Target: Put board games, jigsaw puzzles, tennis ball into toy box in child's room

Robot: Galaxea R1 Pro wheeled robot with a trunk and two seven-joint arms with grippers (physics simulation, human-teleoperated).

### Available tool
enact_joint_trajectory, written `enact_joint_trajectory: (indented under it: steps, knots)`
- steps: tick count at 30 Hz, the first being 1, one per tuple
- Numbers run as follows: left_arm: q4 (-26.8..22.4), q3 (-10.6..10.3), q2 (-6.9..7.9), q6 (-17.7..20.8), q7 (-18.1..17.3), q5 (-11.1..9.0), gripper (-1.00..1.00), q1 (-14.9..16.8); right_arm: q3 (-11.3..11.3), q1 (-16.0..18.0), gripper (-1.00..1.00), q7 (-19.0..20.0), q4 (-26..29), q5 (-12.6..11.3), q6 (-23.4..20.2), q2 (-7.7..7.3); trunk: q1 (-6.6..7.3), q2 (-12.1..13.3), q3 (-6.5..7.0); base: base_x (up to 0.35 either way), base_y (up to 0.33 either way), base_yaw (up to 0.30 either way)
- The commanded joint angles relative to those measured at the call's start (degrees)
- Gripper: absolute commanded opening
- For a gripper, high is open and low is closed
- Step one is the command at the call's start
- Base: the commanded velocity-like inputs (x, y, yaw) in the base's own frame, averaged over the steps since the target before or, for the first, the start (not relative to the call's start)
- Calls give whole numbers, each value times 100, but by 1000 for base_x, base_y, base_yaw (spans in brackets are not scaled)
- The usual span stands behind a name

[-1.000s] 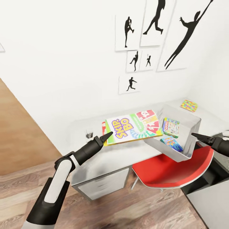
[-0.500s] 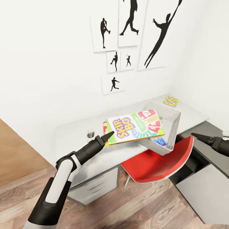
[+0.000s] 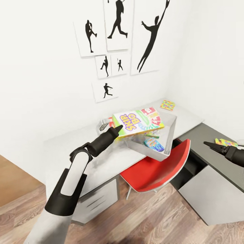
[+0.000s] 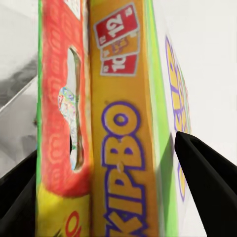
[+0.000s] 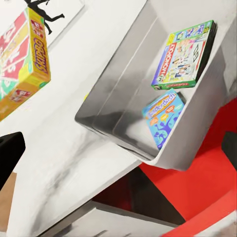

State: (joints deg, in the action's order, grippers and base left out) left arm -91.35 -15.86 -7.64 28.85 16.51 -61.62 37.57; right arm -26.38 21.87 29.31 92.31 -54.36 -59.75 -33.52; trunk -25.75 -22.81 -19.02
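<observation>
I can count three board games – the big Skip-Bo box (image 3: 138, 122) and two smaller ones, a green-edged game (image 5: 183, 54) and a blue game (image 5: 162, 118). My left gripper (image 3: 116, 129) pinches the Skip-Bo box by one short end; in the left wrist view my two dark fingers (image 4: 210, 177) sit on either side of its yellow edge. The box is held up in the air, its long side running away from my gripper out over the toy box (image 3: 169, 134), with the far end tipped a little up. There is one toy box, plain grey, and it hangs partly off the front edge of the table (image 3: 64, 149), above the red chair (image 3: 156, 169). The two small games lie flat inside it, side by side, the green-edged one deeper in and the blue one nearer the front wall. I see two jigsaw puzzles – one puzzle (image 3: 167, 105) flat on the table near the wall corner, and another puzzle (image 3: 224, 142) on the dark side cabinet (image 3: 206, 135), close to my right gripper (image 3: 210, 145). That gripper hangs in the air with its tips apart, holding nothing, well apart from the toy box
</observation>
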Motion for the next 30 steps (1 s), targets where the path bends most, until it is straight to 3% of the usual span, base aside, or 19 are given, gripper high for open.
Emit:
enact_joint_trajectory:
  steps: [1,2,5,6,10,11,15,21,30]
  knots:
    - [16,-120,-15,-172,397,-102,-100,153,-4,8,100,50,-1,47,-25,2,-3,-11,-11,0,0,-80]
    - [16,-120,-15,-172,397,-102,-100,153,-4,8,100,50,-1,47,-25,2,-3,-11,-10,0,0,-80]
    - [205,-418,-56,-752,1206,-146,-100,529,-6,8,100,50,-2,46,-25,7,-3,-11,-10,0,0,-52]
    - [205,-418,-56,-752,1206,-146,-100,529,-6,8,100,50,-2,46,-25,7,-3,-11,-9,0,0,-41]
    - [562,-631,-89,-1479,1786,-421,-100,899,-5,7,100,49,-2,47,-25,14,-3,-11,-9,0,0,-24]
    - [562,-631,-89,-1479,1786,-421,-100,899,-5,7,100,49,-2,47,-25,14,-3,-11,-9,0,0,-17]
    - [847,-703,-80,-1936,2019,-733,-100,1192,18,7,100,49,-2,45,-25,30,-3,-11,-9,0,0,-10]
    - [1159,-721,-74,-2142,2104,-873,-100,1380,43,5,100,49,-2,45,-25,45,-3,-11,-9,0,0,-44]
    - [1658,-760,-107,-2270,2099,-996,-100,1672,59,9,100,45,-2,44,-25,71,-3,-11,-9,0,0,-201]
